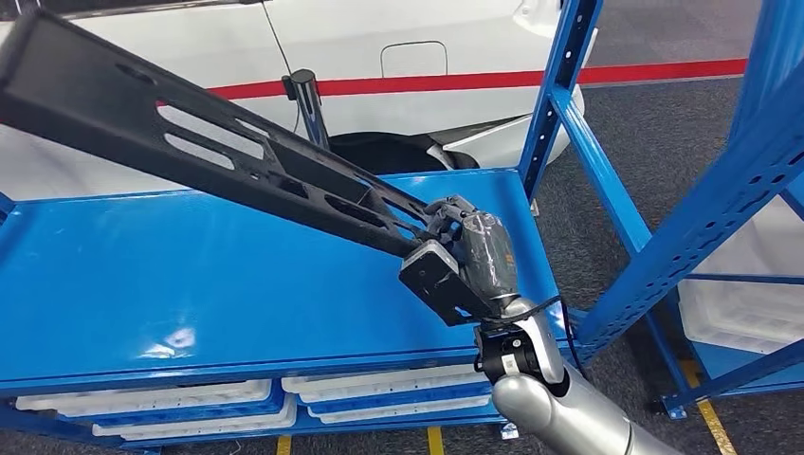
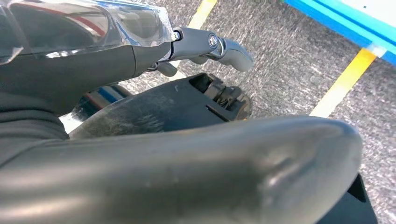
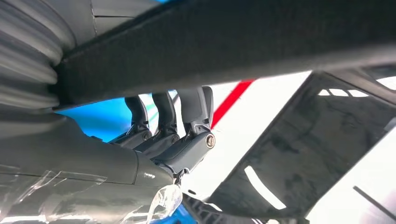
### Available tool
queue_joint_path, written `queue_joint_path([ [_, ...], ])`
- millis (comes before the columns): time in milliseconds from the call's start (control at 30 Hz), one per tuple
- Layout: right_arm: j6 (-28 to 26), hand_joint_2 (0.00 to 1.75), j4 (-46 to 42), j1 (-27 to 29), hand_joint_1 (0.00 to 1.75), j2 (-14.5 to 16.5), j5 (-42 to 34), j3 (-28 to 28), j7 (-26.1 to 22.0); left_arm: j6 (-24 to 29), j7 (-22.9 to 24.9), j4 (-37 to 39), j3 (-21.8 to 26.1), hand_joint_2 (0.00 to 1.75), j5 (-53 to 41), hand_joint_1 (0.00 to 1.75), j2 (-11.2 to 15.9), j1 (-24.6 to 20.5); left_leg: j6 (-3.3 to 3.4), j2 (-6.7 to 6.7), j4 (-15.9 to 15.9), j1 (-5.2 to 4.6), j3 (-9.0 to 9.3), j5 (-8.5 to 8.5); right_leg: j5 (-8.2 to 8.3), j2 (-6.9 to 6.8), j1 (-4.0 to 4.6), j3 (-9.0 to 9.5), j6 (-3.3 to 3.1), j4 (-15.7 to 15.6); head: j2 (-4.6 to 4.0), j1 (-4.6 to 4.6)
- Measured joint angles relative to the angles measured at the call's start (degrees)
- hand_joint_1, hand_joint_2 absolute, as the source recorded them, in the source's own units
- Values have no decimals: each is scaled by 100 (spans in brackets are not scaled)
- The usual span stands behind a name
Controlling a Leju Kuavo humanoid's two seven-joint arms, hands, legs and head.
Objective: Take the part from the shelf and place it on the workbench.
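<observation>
The part (image 1: 190, 142) is a long black flat bar with slotted cut-outs. It slants up from the middle of the head view to the upper left, lifted above the blue shelf board (image 1: 190, 284). My right hand (image 1: 474, 251) grips its lower end near the shelf's right front corner. In the right wrist view the fingers (image 3: 187, 144) curl around the edge of the part (image 3: 233, 42), which runs on away from the hand. My left hand (image 2: 116, 65) hangs over grey floor with its fingers (image 2: 210, 44) stretched out and holds nothing.
Blue uprights (image 1: 569, 85) and a slanted brace (image 1: 702, 218) stand right of the shelf board. White trays (image 1: 379, 389) sit on the level below. Behind the shelf are a white car (image 1: 427, 57) and a black post (image 1: 308, 104). A yellow line (image 2: 345, 79) marks the floor.
</observation>
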Motion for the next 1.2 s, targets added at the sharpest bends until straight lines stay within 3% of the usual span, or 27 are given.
queue_joint_path([
  [67,-22,175,-111,62,175,-28,-628,-41,-285,-1,-7,0,13,0,2,0,-3,7,16,-2,1,3,0,-4,-355,-1,3,-370,30,786,0,3],
  [100,-20,175,-183,109,175,-42,-1114,-70,-478,-2,-20,0,21,0,7,0,-4,15,17,-6,5,7,1,-7,-414,-1,-5,-490,48,1031,0,3],
  [133,3,175,-268,151,175,-56,-1609,-104,-667,-4,-40,0,31,0,16,0,-4,24,14,-12,12,17,3,-13,-354,-3,-16,-505,67,1047,0,3],
  [167,45,175,-364,181,175,-69,-2115,-142,-844,-9,-66,0,40,0,27,0,-3,32,-3,-19,28,33,6,-25,-190,-6,-34,-400,91,820,0,3],
  [233,166,175,-535,216,175,-92,-2987,-229,-1142,-22,-113,1,55,0,44,0,0,38,-79,-30,119,56,-11,-89,182,-14,-75,-24,153,37,0,5],
  [300,305,175,-667,267,175,-105,-3795,-314,-1429,-46,-147,2,74,0,57,0,7,43,-147,-34,237,52,-55,-167,322,8,-96,182,113,-412,0,2],
  [367,441,175,-746,350,175,-117,-4506,-385,-1709,-72,-191,2,107,87,73,0,13,56,-155,-36,276,50,-82,-188,315,33,-83,173,1,-437,0,-4],
  [433,579,175,-765,437,175,-128,-5132,-444,-1977,-88,-251,2,143,175,95,0,22,68,-175,-39,359,70,-113,-251,327,32,-78,165,-65,-436,0,-5],
  [500,725,175,-765,539,175,-133,-5709,-512,-2253,-86,-329,2,172,175,124,0,29,76,-236,-38,849,94,-322,-529,338,32,-85,161,-102,-440,0,-8],
  [567,833,175,-764,684,175,-139,-6068,-581,-2550,-58,-417,2,194,175,148,0,29,91,-277,-37,1656,100,-704,-877,338,29,-76,157,-111,-440,0,-10],
  [600,861,175,-763,769,175,-143,-6155,-611,-2691,-37,-460,2,207,175,156,0,29,101,-275,-37,1942,98,-851,-958,335,28,-65,158,-114,-440,0,-11],
  [633,881,175,-764,854,175,-148,-6209,-641,-2820,-20,-501,2,221,175,162,0,29,111,-249,-38,2017,86,-904,-931,333,27,-47,160,-118,-441,0,-11],
  [667,893,175,-765,929,175,-151,-6243,-672,-2931,-5,-542,2,239,175,168,0,30,119,-201,-40,1854,66,-841,-807,331,29,-26,165,-122,-442,0,-11],
  [767,930,175,-812,1121,175,-151,-6270,-761,-3185,20,-654,3,299,175,200,0,48,137,64,-48,654,-71,-291,-288,333,32,13,186,-128,-457,0,-8],
  [833,957,175,-856,1254,175,-140,-6237,-799,-3285,31,-714,4,325,175,232,0,67,152,161,-44,280,-158,-125,-190,334,20,-18,193,-104,-477,0,-6],
  [900,968,175,-919,1376,175,-133,-6148,-815,-3353,33,-776,4,339,175,255,0,77,180,171,-42,183,-181,-80,-139,344,12,-37,214,-61,-518,0,-8],
  [967,972,175,-994,1460,175,-131,-6047,-827,-3410,29,-836,3,355,175,263,0,80,199,135,-39,-3,-145,22,-31,288,3,-21,215,-27,-472,0,-1],
  [1000,973,175,-1023,1484,175,-131,-6005,-830,-3427,25,-860,3,368,175,268,0,77,203,110,-33,-84,-123,67,16,170,1,-7,147,-7,-305,0,4],
  [1100,960,175,-1108,1576,175,-128,-5775,-829,-3359,-4,-933,2,422,175,304,0,69,222,98,-23,-128,-95,89,36,-328,-4,-1,-304,56,674,0,13],
  [1133,949,175,-1141,1630,175,-126,-5634,-818,-3278,-16,-963,2,439,175,319,0,69,232,96,-26,-124,-85,87,35,-363,-6,-8,-379,73,848,0,14],
  [1167,936,175,-1173,1676,175,-123,-5480,-803,-3180,-28,-991,2,453,175,332,0,69,242,87,-32,-113,-70,84,30,-289,-9,-17,-348,92,808,0,15],
  [1200,916,175,-1199,1705,175,-122,-5334,-782,-3075,-40,-1011,2,462,175,339,0,68,246,67,-38,-88,-49,82,17,-127,-12,-31,-204,117,549,0,15],
])
